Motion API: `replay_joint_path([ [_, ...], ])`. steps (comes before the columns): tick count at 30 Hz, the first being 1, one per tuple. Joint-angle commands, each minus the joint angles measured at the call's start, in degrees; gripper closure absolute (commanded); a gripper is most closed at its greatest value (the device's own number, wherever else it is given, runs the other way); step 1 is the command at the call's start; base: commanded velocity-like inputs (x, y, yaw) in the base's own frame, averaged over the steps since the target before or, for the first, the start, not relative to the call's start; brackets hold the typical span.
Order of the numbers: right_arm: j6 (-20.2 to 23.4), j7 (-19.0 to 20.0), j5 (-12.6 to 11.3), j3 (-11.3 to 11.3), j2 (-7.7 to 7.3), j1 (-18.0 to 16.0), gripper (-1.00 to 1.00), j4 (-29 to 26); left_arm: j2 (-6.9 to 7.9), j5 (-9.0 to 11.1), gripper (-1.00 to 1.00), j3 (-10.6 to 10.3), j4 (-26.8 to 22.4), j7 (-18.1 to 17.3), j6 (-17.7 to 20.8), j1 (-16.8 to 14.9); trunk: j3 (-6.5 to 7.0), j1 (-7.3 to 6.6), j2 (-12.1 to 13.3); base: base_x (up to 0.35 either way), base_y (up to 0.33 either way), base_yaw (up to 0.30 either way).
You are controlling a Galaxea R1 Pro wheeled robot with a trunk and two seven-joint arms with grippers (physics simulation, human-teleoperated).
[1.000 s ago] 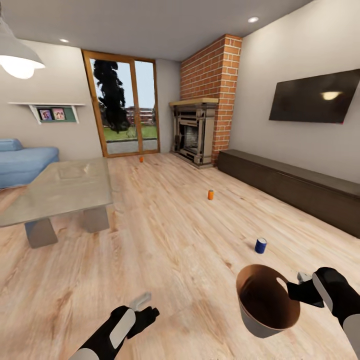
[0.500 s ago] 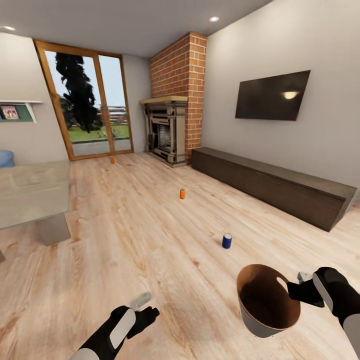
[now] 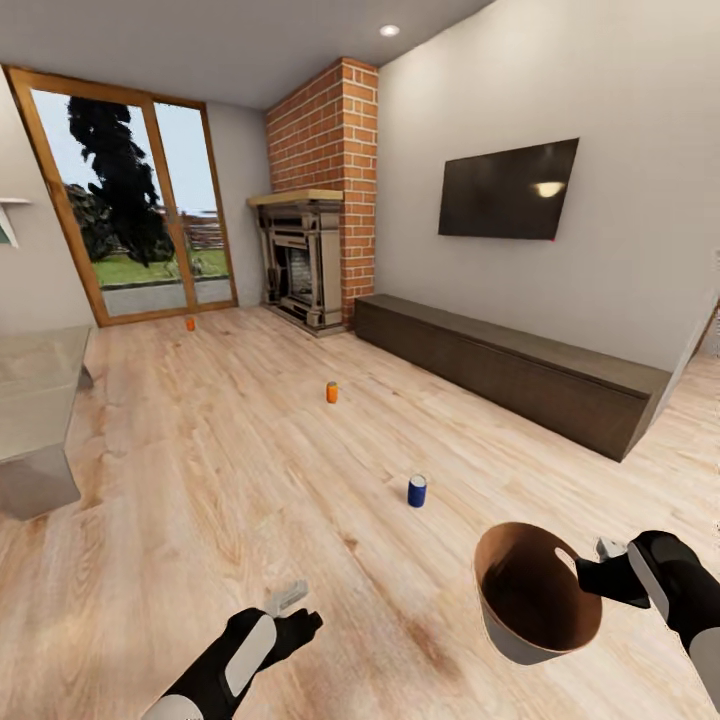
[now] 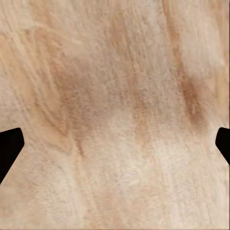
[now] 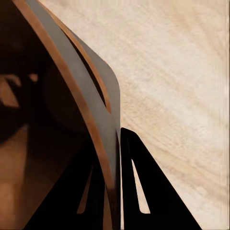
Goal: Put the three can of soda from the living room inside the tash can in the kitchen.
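Soda cans: blue (image 3: 417, 490) and both orange (image 3: 331, 392) (image 3: 190, 323) stand outside your trash can (image 3: 535, 592), pinched by right gripper (image 3: 598, 570); left gripper (image 3: 290, 602) spread, empty.

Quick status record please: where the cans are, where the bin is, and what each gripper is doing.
room: living room, fireplace and TV ahead
blue can: upright on the floor, nearest the robot
near orange can: upright on the floor, mid-room
far orange can: on the floor by the glass doors
trash can: held off the floor, tilted, no cans seen inside
right gripper: clamped on the trash can's rim
left gripper: open, empty, over bare floor
cans binned: none yet
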Motion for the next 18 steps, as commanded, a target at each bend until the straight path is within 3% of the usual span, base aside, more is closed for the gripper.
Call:
replay_joint_path([
  [1, 0.2, 0.3, -1.3, -0.1, 0.00, 0.0, 1.00, 0.0, -0.04, 0.0, -1.00, 0.0, -0.5, 0.0, 0.0, 0.0, 0.01, 0.00, 0.0, 0.207, -0.285, -0.156],
  [5, 0.3, 0.3, -1.3, -0.3, -0.03, -0.1, 1.00, 0.0, -0.46, -0.1, -1.00, -1.3, -8.7, 0.9, 1.2, 0.2, 0.01, 0.00, 0.0, 0.188, -0.293, -0.241],
  [6, 0.3, 0.3, -1.3, -0.3, -0.03, -0.1, 1.00, 0.0, -0.46, -0.1, -1.00, -2.0, -9.5, 1.1, 1.3, 0.2, 0.01, 0.00, 0.0, 0.184, -0.296, -0.273],
  [7, 0.3, 0.3, -1.2, -0.3, -0.05, -0.1, 1.00, 0.0, -0.47, -0.2, -1.00, -4.4, -11.2, 2.2, 1.7, 0.0, 0.01, 0.00, 0.0, 0.192, -0.295, -0.282],
  [13, 0.3, 0.3, -1.3, -0.4, -0.81, -0.1, 1.00, 0.0, -0.77, -0.1, -1.00, -7.4, -13.1, 5.4, 1.8, -1.4, 0.01, 0.00, 0.0, 0.213, -0.288, -0.281],
  [18, -0.1, 0.4, -1.3, -0.4, -1.17, -0.1, 1.00, -0.2, -0.52, -0.2, -1.00, -9.9, -12.6, 6.1, 1.5, -1.1, 0.01, 0.00, 0.0, 0.239, -0.268, -0.089],
])
